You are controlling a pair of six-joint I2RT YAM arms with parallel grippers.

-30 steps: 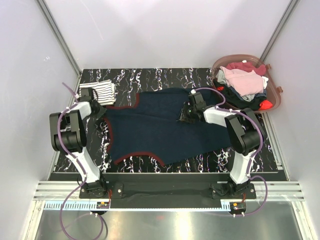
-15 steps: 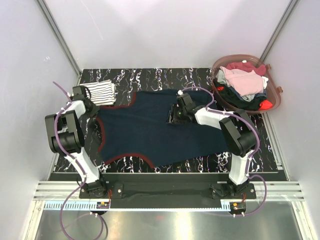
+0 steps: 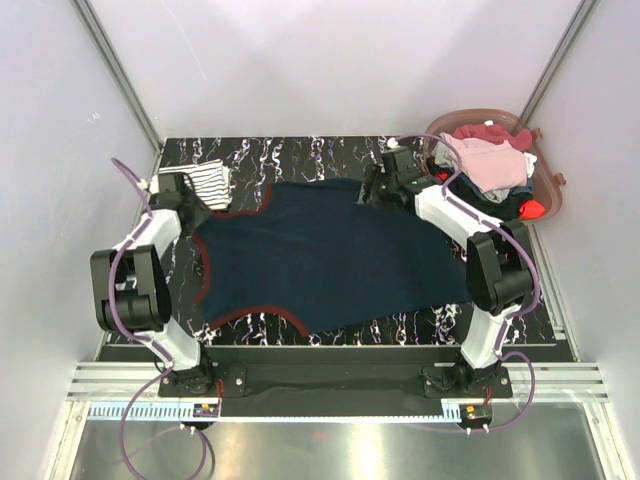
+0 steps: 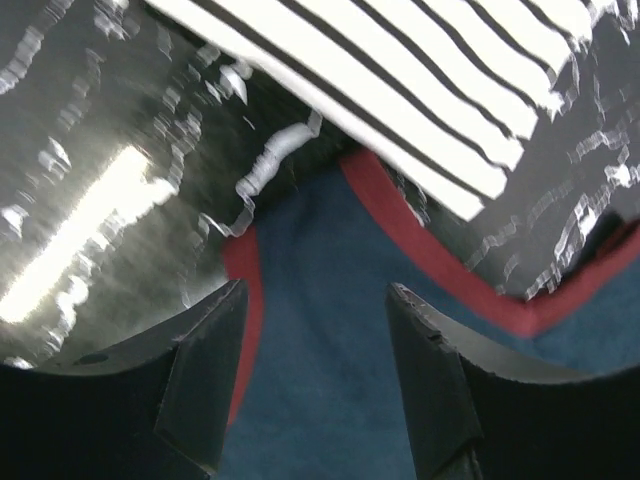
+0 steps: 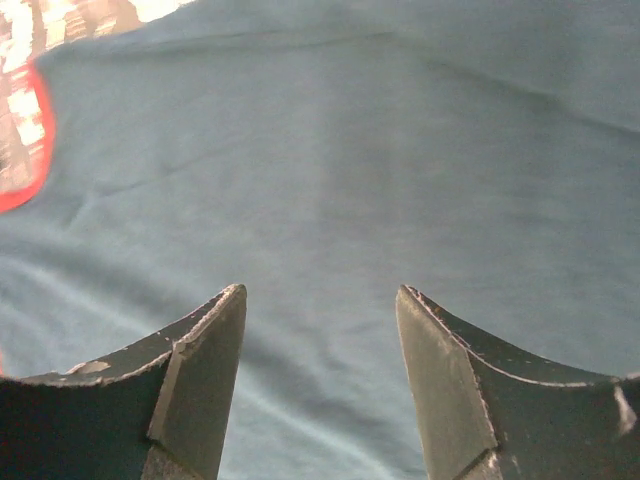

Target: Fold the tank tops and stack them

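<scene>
Left gripper (image 4: 315,335) is hanging open and empty over the red-trimmed strap of the dark navy cloth tank top (image 3: 330,255), beside the folded white navy-striped tank top (image 4: 400,80); right gripper (image 5: 320,345) is gaping empty above the navy top's flat body.

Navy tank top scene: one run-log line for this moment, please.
navy tank top: spread flat | striped tank top: folded | left end effector: open, nothing held | right end effector: open, nothing held

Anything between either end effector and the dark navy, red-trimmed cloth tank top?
Nothing visible. The left end effector and right end effector both hang open right over the dark navy tank top; the folded white navy-striped top sits beyond it, not in between.
</scene>
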